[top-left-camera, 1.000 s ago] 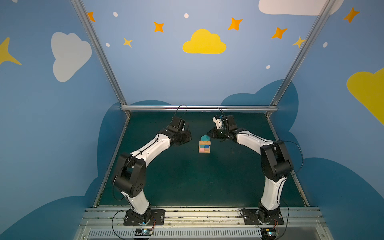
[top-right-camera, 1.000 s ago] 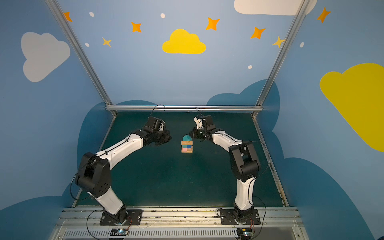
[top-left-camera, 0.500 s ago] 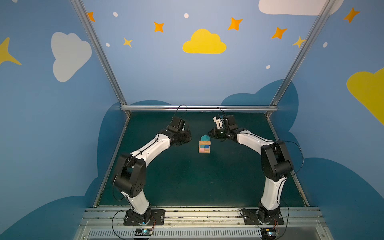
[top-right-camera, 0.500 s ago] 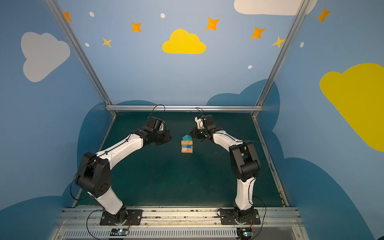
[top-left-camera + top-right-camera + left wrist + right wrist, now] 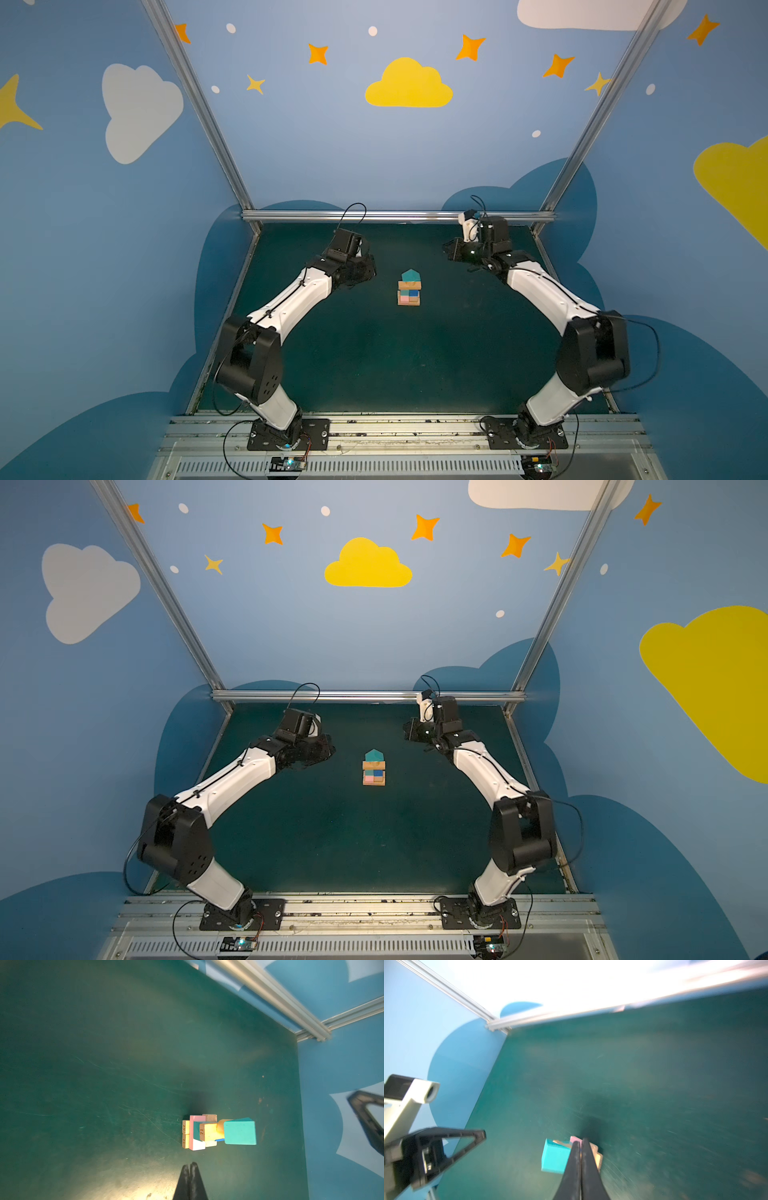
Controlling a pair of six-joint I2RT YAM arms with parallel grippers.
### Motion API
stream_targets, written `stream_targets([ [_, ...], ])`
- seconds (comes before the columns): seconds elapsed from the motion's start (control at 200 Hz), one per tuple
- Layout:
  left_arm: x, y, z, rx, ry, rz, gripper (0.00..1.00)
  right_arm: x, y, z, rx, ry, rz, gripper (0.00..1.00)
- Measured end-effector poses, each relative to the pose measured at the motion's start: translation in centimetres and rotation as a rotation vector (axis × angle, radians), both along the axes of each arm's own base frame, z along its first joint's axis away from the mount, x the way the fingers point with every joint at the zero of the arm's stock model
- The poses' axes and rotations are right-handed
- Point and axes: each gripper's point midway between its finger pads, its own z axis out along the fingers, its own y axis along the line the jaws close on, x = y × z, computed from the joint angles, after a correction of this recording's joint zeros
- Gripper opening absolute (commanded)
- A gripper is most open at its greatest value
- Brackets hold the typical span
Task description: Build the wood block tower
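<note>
In both top views: wood block tower (image 5: pixel 409 289) upright mid-surface (image 5: pixel 374 365), teal house-shaped piece (image 5: pixel 410 274) on top; left gripper (image 5: pixel 369 268) at 10 o'clock of it, right gripper (image 5: pixel 449 249) at 2 o'clock, both apart from it, pinched closed, empty. From the left wrist: stack just ahead of closed tips, not touching. From the right wrist, blurred: closed tips overlapping the stack in the picture only. Looks finished; best to back away outward and upward, slowly, without brushing the roof piece.
</note>
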Motion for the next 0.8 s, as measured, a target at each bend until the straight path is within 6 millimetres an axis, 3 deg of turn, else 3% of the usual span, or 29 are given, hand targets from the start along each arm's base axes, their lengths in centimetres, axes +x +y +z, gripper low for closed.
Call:
stream_targets([
  [0.105, -0.6, 1.8, 3.2, 0.027, -0.091, 0.039, 0.08, -1.8, -2.6, 2.5, -0.016, -0.072, -0.059, 0.00],
  [0.295, -3.6, 6.0, 5.9, 0.122, -0.217, 0.136, 0.20, -5.2, -7.2, 4.2, -0.079, -0.148, -0.177, 0.20],
  [0.365, -4.7, 7.9, 6.2, 0.179, -0.252, 0.180, 0.38, -6.5, -8.8, 4.0, -0.107, -0.162, -0.226, 0.31],
  [0.431, -5.8, 9.8, 6.5, 0.233, -0.284, 0.229, 0.67, -7.7, -10.2, 3.8, -0.131, -0.176, -0.266, 0.60],
  [0.481, -6.5, 11.2, 6.6, 0.270, -0.305, 0.270, 0.84, -8.5, -11.1, 3.5, -0.156, -0.189, -0.290, 0.74],
  [0.546, -7.5, 13.0, 6.5, 0.316, -0.326, 0.326, 1.00, -9.4, -12.3, 3.1, -0.188, -0.201, -0.324, 0.84],
  [0.671, -8.9, 16.5, 5.1, 0.441, -0.342, 0.431, 1.00, -10.1, -14.9, 0.8, -0.260, -0.196, -0.420, 0.89],
  [0.801, -9.7, 19.8, 1.9, 0.599, -0.323, 0.532, 1.00, -9.9, -17.5, -4.2, -0.368, -0.139, -0.504, 0.89],
])
